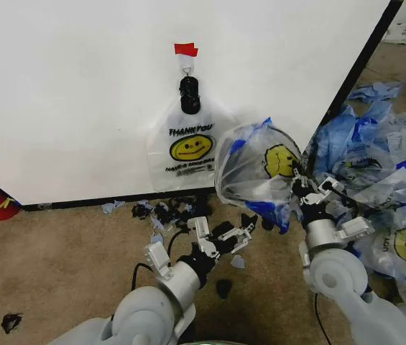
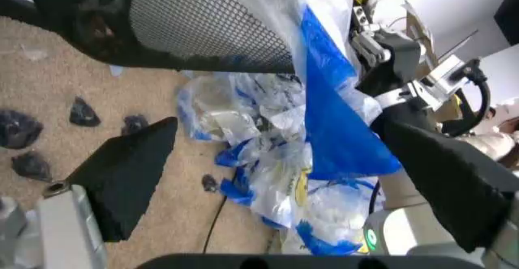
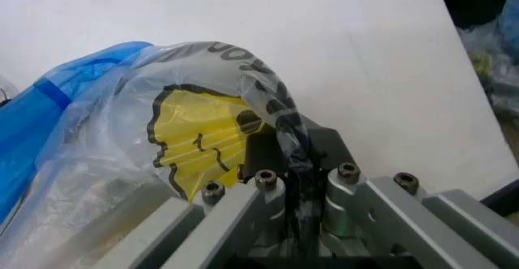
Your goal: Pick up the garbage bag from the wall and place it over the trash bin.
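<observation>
Right pincer (image 1: 302, 178) pressed together, pinching garbage bag (image 1: 256, 169); bag billows left of pincer, apparently draped over trash bin (image 2: 194, 20), near wall (image 1: 80, 86). Left pincer (image 1: 240, 236) spread, empty, low beneath bag.

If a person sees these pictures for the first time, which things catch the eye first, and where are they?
The eye goes first to the garbage bag with its yellow smiley, pinched in the right pincer and draped over the mesh trash bin near the wall. Next comes a second smiley bag hanging from a hook under red tape. The left pincer waits open above the carpet.
</observation>
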